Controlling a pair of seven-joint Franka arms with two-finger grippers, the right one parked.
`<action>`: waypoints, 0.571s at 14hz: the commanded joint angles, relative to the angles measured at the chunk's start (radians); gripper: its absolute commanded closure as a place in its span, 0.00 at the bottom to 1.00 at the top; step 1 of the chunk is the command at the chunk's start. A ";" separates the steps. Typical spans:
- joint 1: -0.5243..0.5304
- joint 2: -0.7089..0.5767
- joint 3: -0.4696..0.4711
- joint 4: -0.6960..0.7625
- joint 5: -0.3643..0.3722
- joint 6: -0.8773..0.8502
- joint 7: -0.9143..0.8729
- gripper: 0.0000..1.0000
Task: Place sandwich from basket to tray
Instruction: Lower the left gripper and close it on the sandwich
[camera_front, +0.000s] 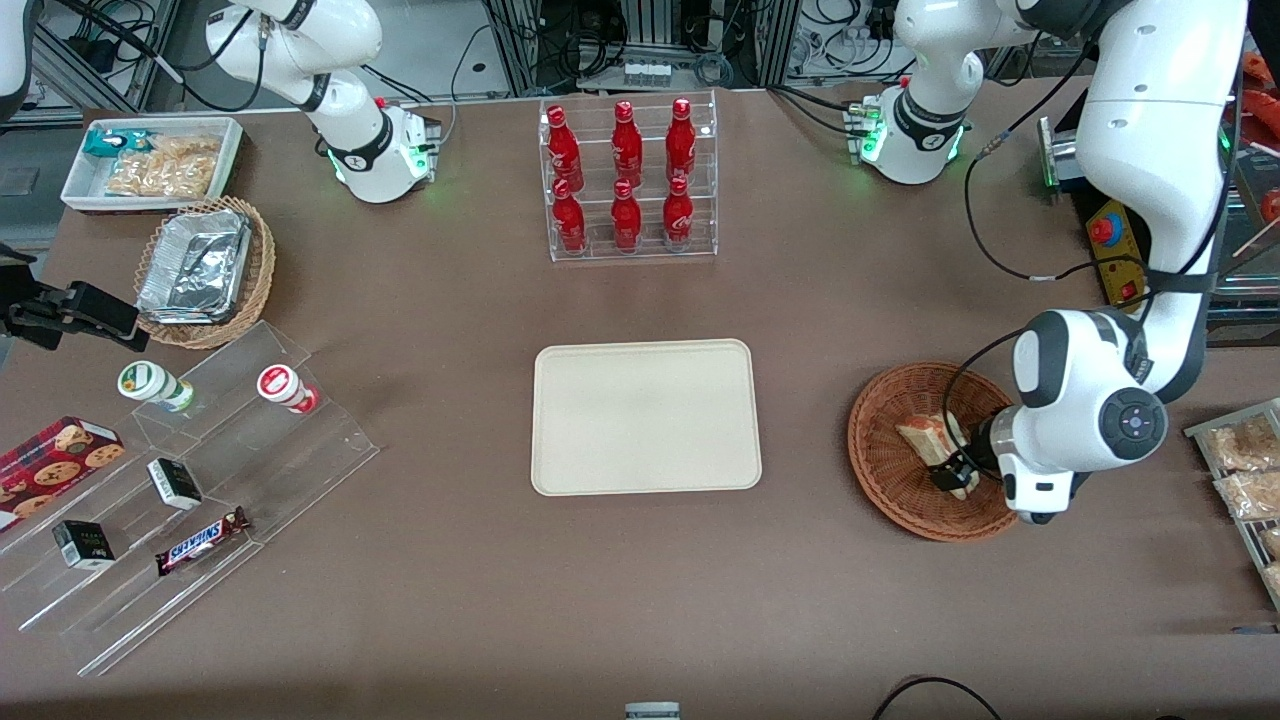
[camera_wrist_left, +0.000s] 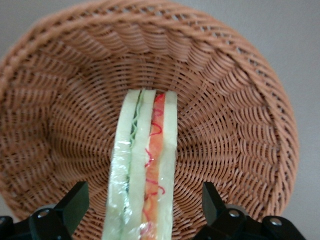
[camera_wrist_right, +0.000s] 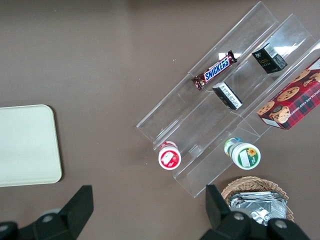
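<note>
Jaws of the left arm's gripper stand wide apart, one finger on each side of the sandwich with open gaps between the black fingertips and the bread, so nothing is clamped. Both fingers are cut off at the edge of the wrist view, and so is the near end of the sandwich, so its full length cannot be made out there. It stands on edge inside the basket, with its white bread, green and red-orange layers facing the wrist camera. From the front, the arm's white wrist covers the basket's side toward the working arm's end of the tabletop and hides part of the sandwich, leaving only a pale wedge in sight. The basket's woven wall rises all around the sandwich, and the gripper sits low within that rim. The tray lies flat near the middle of the tabletop, well apart from the basket, with bare brown surface between them. A clear rack of red bottles stands farther from the front camera than the tray, also well apart from it.
</note>
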 joint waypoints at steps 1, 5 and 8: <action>-0.009 0.024 0.000 0.008 -0.003 0.029 -0.014 0.00; -0.022 0.018 0.000 -0.018 0.004 0.030 0.009 0.86; -0.060 -0.055 0.002 -0.017 0.006 -0.025 0.059 0.89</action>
